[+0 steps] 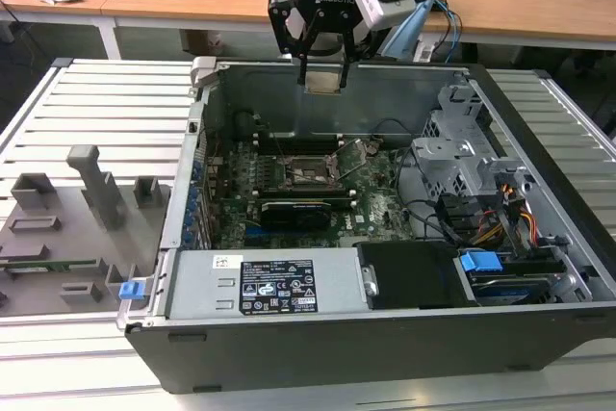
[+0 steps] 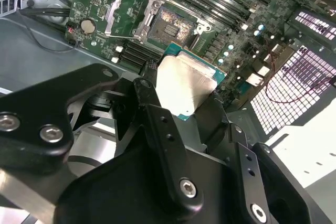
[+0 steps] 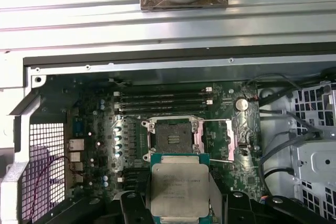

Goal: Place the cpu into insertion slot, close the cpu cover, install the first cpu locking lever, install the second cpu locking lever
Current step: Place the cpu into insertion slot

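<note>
My gripper hangs above the open computer case, over its back wall, shut on the cpu. Both wrist views show the cpu as a silvery-grey square chip with a green edge, pinched between the black fingers. Below it on the green board lies the insertion slot, dark and bare inside its metal rim. The cpu cover is swung open and lies beside the slot. Thin wire levers stand loose by the cover.
A black card with a heatsink sits in front of the slot, and long memory slots lie behind it. The power supply, drive cage and cables crowd the case. A grey fixture tray lies at the exterior view's left.
</note>
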